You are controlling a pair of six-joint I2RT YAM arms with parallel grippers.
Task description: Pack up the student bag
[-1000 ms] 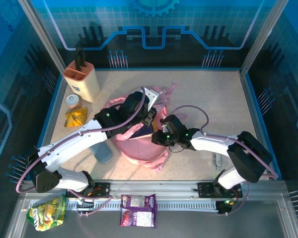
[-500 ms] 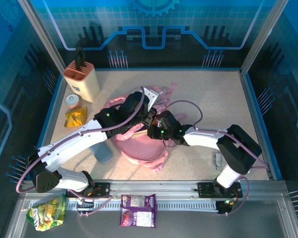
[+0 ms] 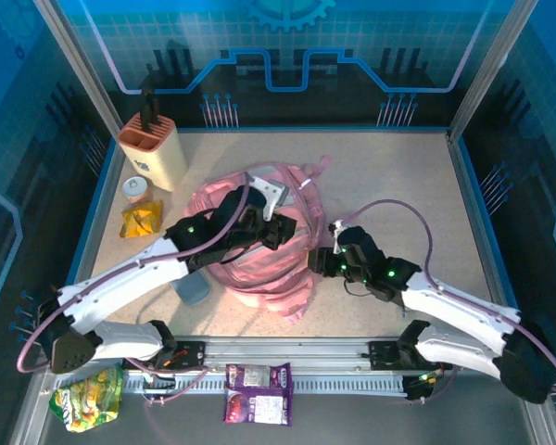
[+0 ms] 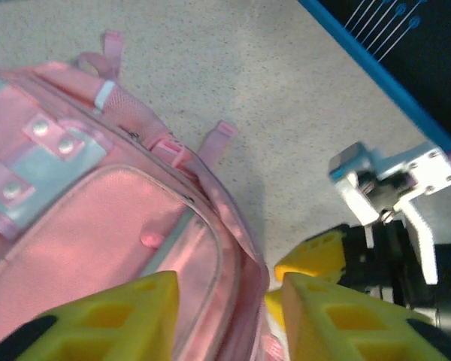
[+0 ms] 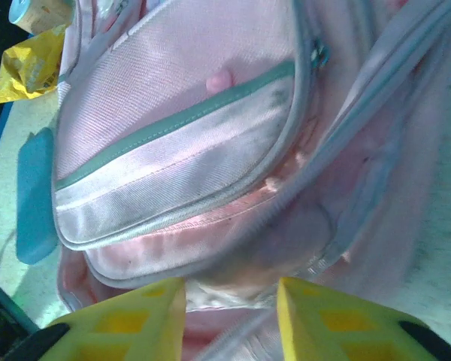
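**A:** What is the student bag (image 3: 276, 275) like, and where does it lie?

**B:** It is soft, woven pink cloth, slumped flat near the middle of the table (image 3: 398, 185), a little to the left. A grey-green zip band (image 5: 188, 105) curves across a rounded front pocket. A pale panel (image 4: 37, 150) with round press studs sits on another face. Its pink straps (image 3: 301, 176) trail off the far side.

**A:** And the claws?

**B:** The left gripper (image 4: 225, 316) hangs over the bag's right edge. Its yellow fingers are spread and no cloth is pinched between them. The right gripper (image 5: 229, 316) is just beside that same edge, low and pointing left at the pocket. Its fingers are also parted and hold nothing. I cannot tell whether it touches the cloth.

**A:** Does anything block the view?

**B:** The left arm (image 3: 139, 273) lies across the bag and hides much of its left half from above.

**A:** What is around it?

**B:** A blue-grey slab (image 3: 194, 291) with rounded corners is just beside the bag's near-left edge. Further left is a crinkled yellow packet (image 3: 141, 221). Beyond that are a small cup (image 3: 135, 188) and a tan slotted holder (image 3: 155, 153) with a black handle sticking up. On the near metal rail lie a green snack bag (image 3: 88, 397) and a purple packet (image 3: 258, 381).
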